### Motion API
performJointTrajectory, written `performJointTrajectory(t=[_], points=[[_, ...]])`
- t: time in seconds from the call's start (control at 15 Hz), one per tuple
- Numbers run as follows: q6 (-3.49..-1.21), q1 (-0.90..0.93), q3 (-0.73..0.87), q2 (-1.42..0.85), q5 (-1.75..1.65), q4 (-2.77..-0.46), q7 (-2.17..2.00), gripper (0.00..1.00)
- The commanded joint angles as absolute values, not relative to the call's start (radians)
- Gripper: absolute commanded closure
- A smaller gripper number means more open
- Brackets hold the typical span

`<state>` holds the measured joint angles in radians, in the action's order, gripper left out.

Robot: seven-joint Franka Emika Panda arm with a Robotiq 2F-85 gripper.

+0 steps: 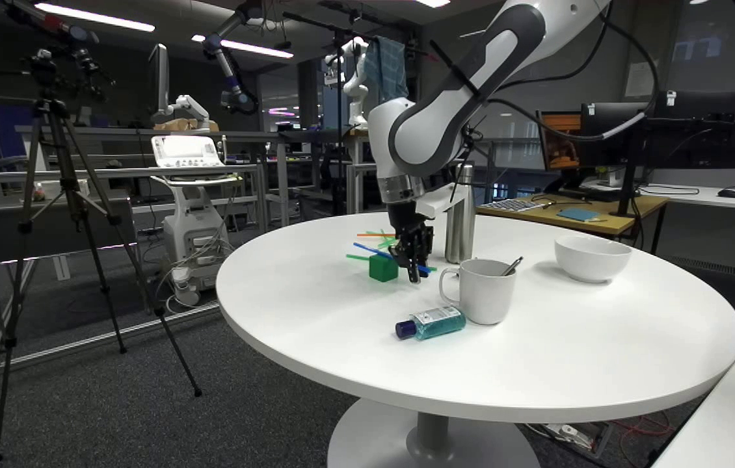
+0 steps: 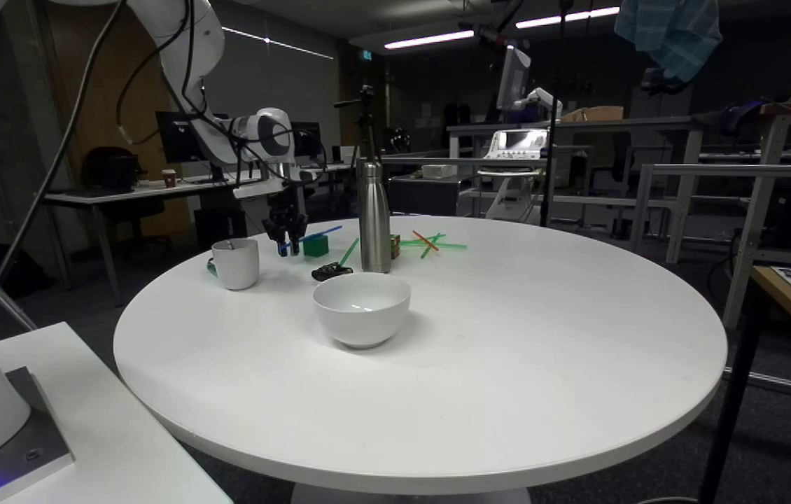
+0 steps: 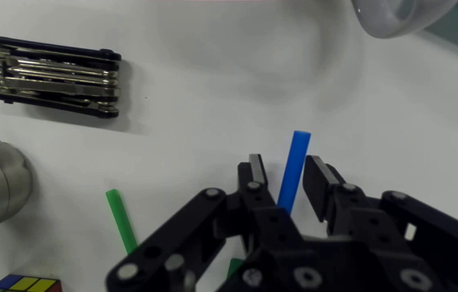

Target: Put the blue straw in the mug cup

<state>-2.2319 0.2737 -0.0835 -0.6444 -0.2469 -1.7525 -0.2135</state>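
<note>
The gripper (image 3: 285, 167) is matt, with dull metal pins (image 3: 212, 192). Between its jaws, the blue straw (image 3: 295, 158) looks like smooth plastic. Beneath the gripper, the table (image 1: 569, 354) is smooth with a faint sheen. Near the gripper, the steel bottle (image 2: 374, 224) has a satin metal finish, the multi-tool (image 3: 56, 79) shows shiny metal, and the mug cup (image 1: 486, 296) is glossy. Well apart from it, the bowl (image 2: 360, 318) gleams like glazed ceramic.

The arm (image 1: 431, 129) is white and rounded, with dark grey bands (image 1: 529, 29) and loose black cables (image 1: 655, 81). Above the black fingers (image 3: 320, 182), faced with dark grey pads (image 3: 257, 168), sits a silver collar (image 1: 400, 188). Round silver screws (image 3: 127, 271) stud the linkage (image 3: 174, 233) behind the fingers.
</note>
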Motion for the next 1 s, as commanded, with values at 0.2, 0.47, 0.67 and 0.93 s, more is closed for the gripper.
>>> performJointTrajectory(t=[0.2, 0.47, 0.67, 0.93], points=[[-2.169, 0.286, -0.071, -0.658, -0.235, -1.713, -0.21, 1.0], [-2.165, 0.287, -0.071, -0.647, -0.238, -1.72, -0.208, 1.0], [-2.169, 0.288, -0.072, -0.616, -0.242, -1.74, -0.208, 1.0], [-2.185, 0.279, -0.08, -0.536, -0.235, -1.79, -0.203, 1.0]])
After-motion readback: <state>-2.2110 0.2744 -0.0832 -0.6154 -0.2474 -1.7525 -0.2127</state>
